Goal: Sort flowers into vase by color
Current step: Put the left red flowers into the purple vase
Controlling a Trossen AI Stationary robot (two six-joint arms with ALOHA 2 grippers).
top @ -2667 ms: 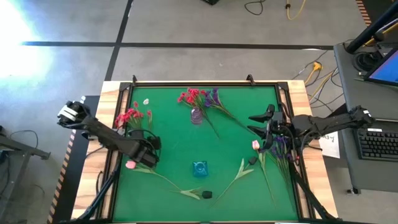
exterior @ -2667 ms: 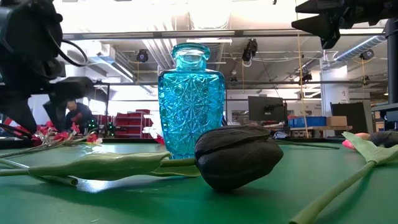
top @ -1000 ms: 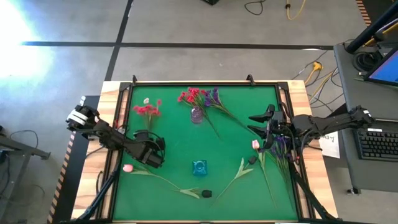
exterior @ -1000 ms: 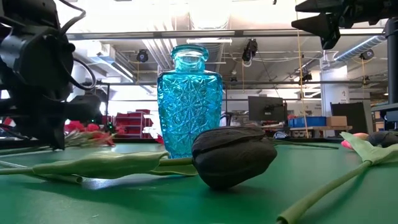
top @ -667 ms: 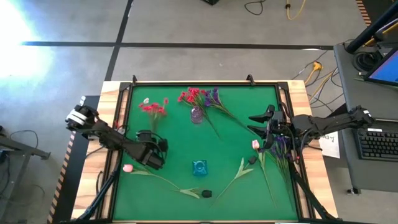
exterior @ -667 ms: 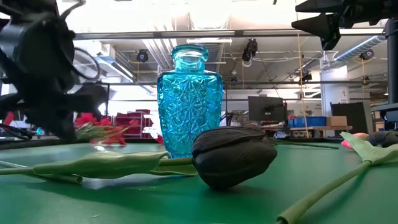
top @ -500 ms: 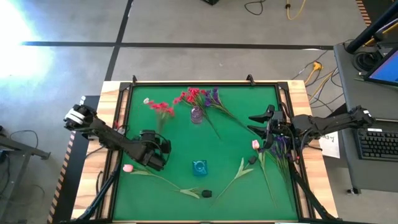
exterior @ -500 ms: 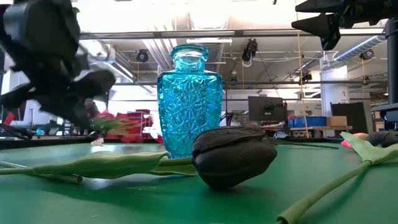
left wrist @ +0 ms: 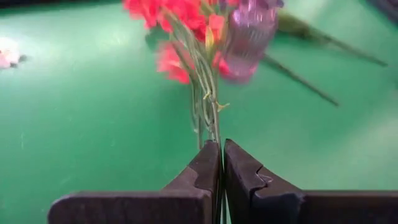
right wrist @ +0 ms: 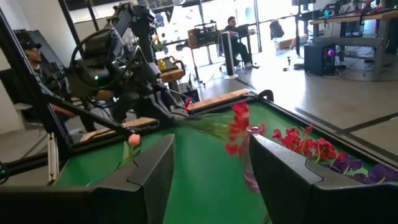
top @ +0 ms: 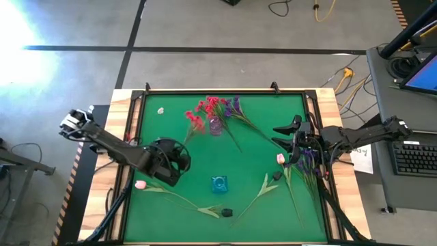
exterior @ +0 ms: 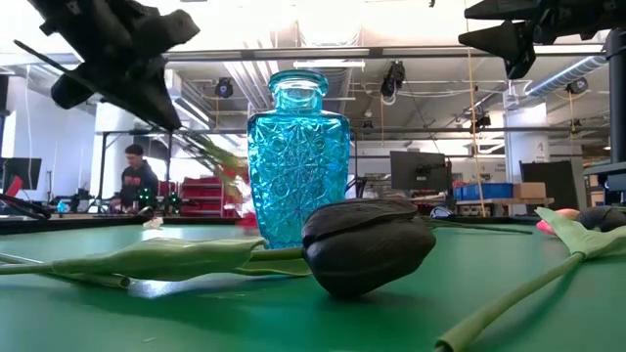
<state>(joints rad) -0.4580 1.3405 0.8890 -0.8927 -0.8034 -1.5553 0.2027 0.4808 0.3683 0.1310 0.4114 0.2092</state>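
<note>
Clamped on the thin green stems of a red flower bunch [top: 194, 120], the left gripper [top: 179, 152] is seen in the high view on the left half of the green table [top: 259, 147], its fingers [left wrist: 202, 169] pressed together around the stems in the left wrist view. A change is plain against the pictures from a moment earlier: the red bunch, which lay near the table's left edge, has been swung in steps toward the centre and raised, so that its blooms are now held just beside the small purple glass vase [top: 216, 126] at the far middle of the table. That vase is already flanked by more red flowers [top: 213, 104] and a purple spray [top: 235, 106]. The move is judged to be a delivery in progress, with the stems not yet lowered into any vase. Nearer the front, the blue cut-glass vase [top: 219, 184] is left standing upright, with a pale pink tulip [top: 141, 184] lying to its left and a dark tulip bud [top: 227, 214] in front of it. Farther right, a pink tulip bud [top: 280, 158] and purple sprays [top: 305, 161] are left unsorted beside the right gripper [top: 285, 134], which is held apart and empty near the table's right edge, unmoved across the sequence.
</note>
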